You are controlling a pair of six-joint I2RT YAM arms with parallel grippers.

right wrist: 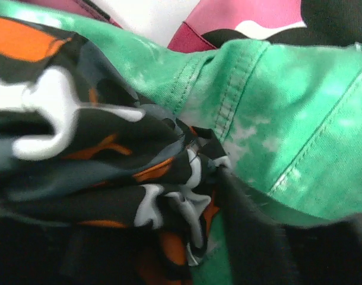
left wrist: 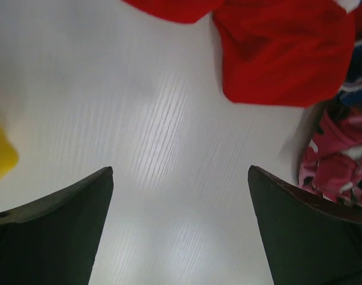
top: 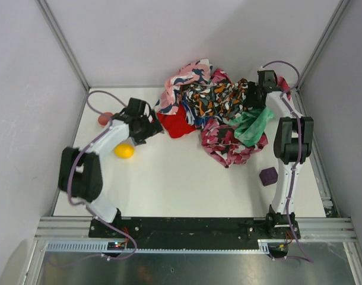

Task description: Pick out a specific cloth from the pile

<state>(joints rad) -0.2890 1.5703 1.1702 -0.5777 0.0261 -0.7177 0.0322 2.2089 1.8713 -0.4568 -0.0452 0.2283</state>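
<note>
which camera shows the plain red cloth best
The top external view: the red cloth shows nearly whole at the left edge of the pile. The left wrist view shows only a close-up part, cut off by the frame top. The right wrist view shows none of it, just camouflage cloth, green cloth and pink patterned cloth.

Bare table lies between left hand and red cloth; the pile overlaps its far edge.
</note>
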